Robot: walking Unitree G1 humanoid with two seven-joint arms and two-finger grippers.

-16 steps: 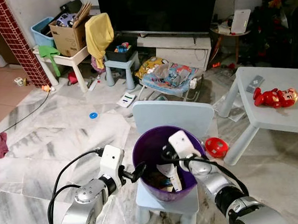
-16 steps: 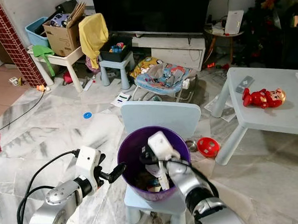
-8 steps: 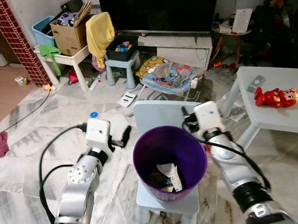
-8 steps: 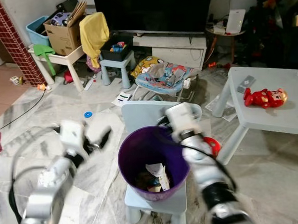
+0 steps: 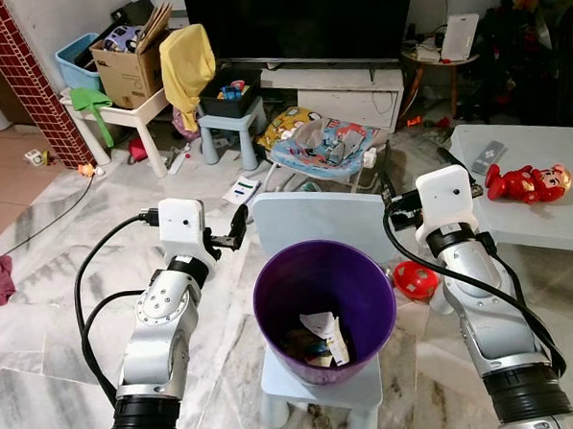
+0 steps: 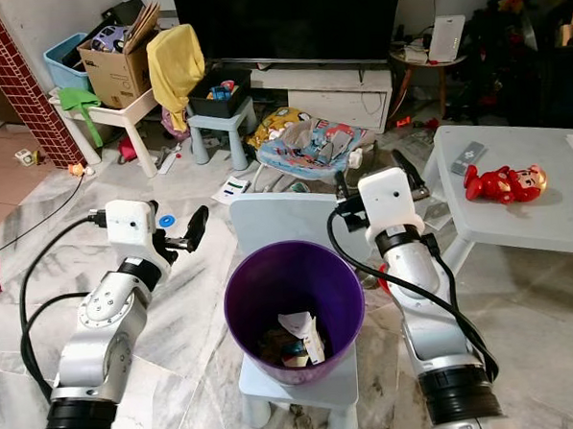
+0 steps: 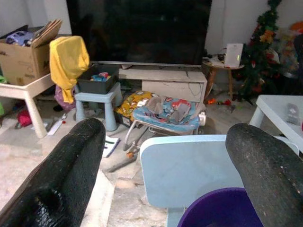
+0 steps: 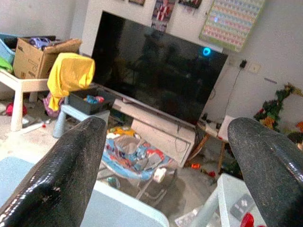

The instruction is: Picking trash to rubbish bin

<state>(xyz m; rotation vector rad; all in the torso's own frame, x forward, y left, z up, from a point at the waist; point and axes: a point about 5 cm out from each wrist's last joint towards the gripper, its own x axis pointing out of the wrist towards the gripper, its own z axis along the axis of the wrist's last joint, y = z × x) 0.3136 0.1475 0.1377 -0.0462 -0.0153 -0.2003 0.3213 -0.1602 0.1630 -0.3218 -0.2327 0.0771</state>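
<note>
While upright, purple bin (image 5: 324,299) holds trash (image 5: 323,330).

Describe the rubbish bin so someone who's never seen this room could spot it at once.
Start at the big dark TV against the far wall and come straight toward the robot, past the baby bouncer, to the small pale blue chair. The rubbish bin stands on that chair's seat, between the robot's two raised arms. It is the one deep purple round bucket, open-topped, with crumpled paper scraps at its bottom.
</note>
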